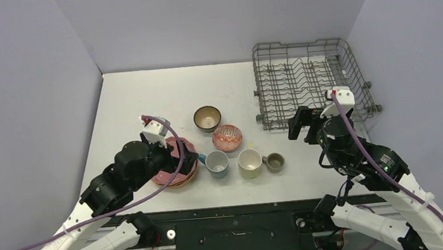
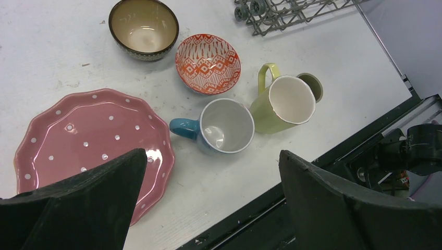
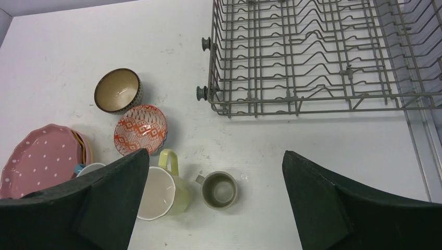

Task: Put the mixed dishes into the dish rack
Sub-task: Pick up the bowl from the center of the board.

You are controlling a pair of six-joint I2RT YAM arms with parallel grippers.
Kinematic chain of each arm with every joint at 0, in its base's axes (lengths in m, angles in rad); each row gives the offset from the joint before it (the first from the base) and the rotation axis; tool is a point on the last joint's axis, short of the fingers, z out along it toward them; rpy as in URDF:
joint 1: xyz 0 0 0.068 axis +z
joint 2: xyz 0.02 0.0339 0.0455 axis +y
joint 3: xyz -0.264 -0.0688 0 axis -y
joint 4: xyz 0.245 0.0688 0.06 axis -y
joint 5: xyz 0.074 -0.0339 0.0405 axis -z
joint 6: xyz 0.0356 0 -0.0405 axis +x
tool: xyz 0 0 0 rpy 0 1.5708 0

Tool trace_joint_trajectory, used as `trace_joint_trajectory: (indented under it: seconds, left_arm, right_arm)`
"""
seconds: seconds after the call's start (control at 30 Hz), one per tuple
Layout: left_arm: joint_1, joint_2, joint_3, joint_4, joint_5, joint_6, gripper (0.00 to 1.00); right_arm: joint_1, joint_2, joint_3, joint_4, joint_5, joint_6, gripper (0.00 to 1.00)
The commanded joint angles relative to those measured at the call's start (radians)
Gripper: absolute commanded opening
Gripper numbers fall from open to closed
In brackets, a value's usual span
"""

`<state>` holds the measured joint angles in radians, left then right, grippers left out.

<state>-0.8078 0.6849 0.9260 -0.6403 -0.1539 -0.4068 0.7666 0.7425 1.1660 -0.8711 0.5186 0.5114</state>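
Top view: dish rack (image 1: 296,43) at far right of table (image 1: 144,95). Dishes on table, left of rack and apart from it. Plate stack (image 1: 189,158) near left, pink dotted one on top. Dark-brown bowl (image 1: 207,118) behind red patterned bowl (image 1: 227,138). Front row, all upright: blue mug (image 1: 217,163), pale-yellow mug (image 1: 250,162), olive mug (image 1: 275,162).

Left wrist view: left gripper (image 2: 212,156) jaws spread wide, holding nothing, above pink plate edge and blue mug.

Right wrist view: right gripper (image 3: 215,155) jaws wide, nothing between them, above table between mugs and rack's near edge.
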Motion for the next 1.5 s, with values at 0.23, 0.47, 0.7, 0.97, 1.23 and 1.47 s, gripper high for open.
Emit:
trace_joint_trajectory:
  seconds: [0.23, 0.47, 0.7, 0.97, 1.23, 1.47]
  left_arm:
    - [0.004, -0.004, 0.019, 0.010, -0.022, 0.009, 0.96]
    - [0.004, -0.011, -0.003, -0.001, -0.030, 0.011, 0.96]
    - [0.004, -0.022, -0.033, 0.000, -0.001, -0.008, 0.96]
    - [0.005, -0.052, -0.056, -0.029, -0.010, -0.022, 0.96]
    - [0.005, -0.083, -0.100, -0.030, -0.035, -0.055, 0.96]
    - [0.006, -0.119, -0.118, -0.034, -0.067, -0.060, 0.96]
  right_arm:
    - [0.000, 0.022, 0.075, -0.025, 0.040, -0.009, 0.94]
    - [0.000, 0.082, 0.123, -0.051, 0.047, -0.025, 0.92]
    - [0.002, 0.155, 0.184, -0.067, 0.000, -0.048, 0.86]
    - [0.053, 0.308, 0.272, -0.087, -0.035, -0.047, 0.77]
    - [0.113, 0.466, 0.354, -0.050, -0.055, -0.038, 0.76]
    - [0.121, 0.576, 0.397, 0.004, -0.097, -0.031, 0.76]
